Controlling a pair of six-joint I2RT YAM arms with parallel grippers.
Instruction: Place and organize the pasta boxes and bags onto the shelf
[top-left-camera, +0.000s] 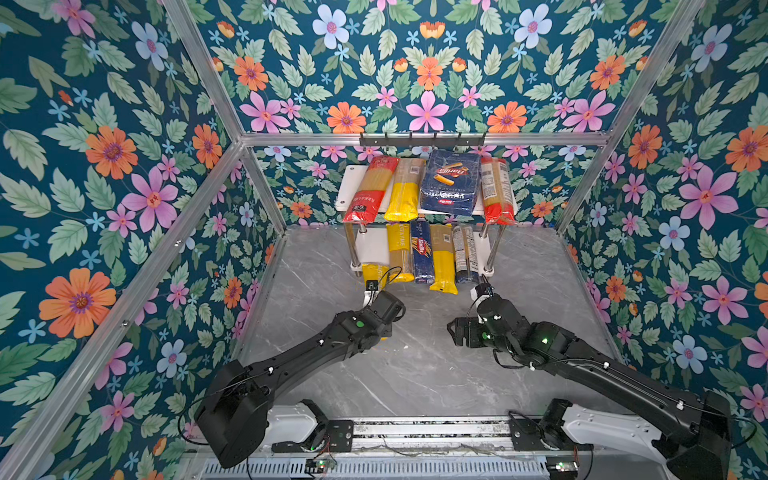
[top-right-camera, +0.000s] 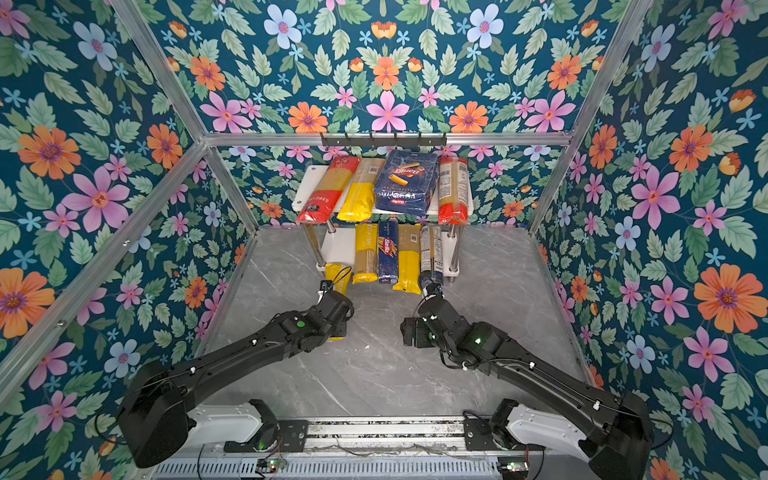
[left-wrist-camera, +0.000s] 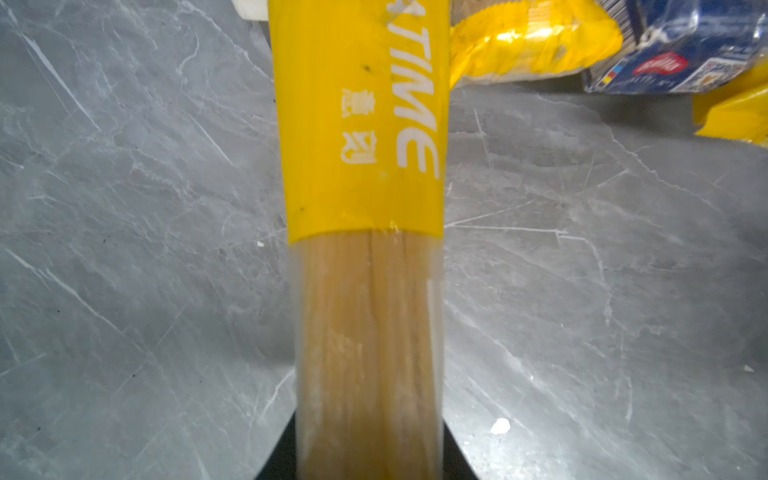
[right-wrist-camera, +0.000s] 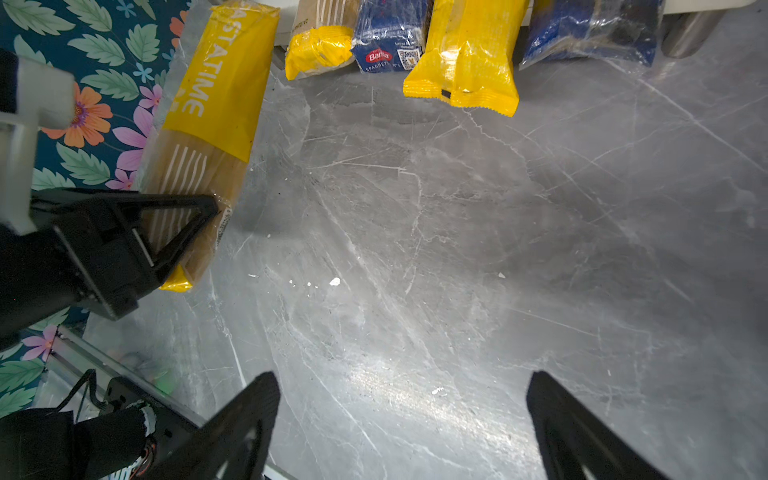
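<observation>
Nearly finished: last bag in hand

Right pincer: jaws apart, empty, over the surface. Left pincer: clamped on a yellow-ended spaghetti bag, whose far end is at the left front edge of the lower board. Beyond, on the shelf: four packs below (fronts overhanging), four above. Judgement: eight of nine placed. Left to do: slide this one in, perhaps straighten.

Bright even light; glare on marble tabletop; wrist views soft; top-view edges warped.
</observation>
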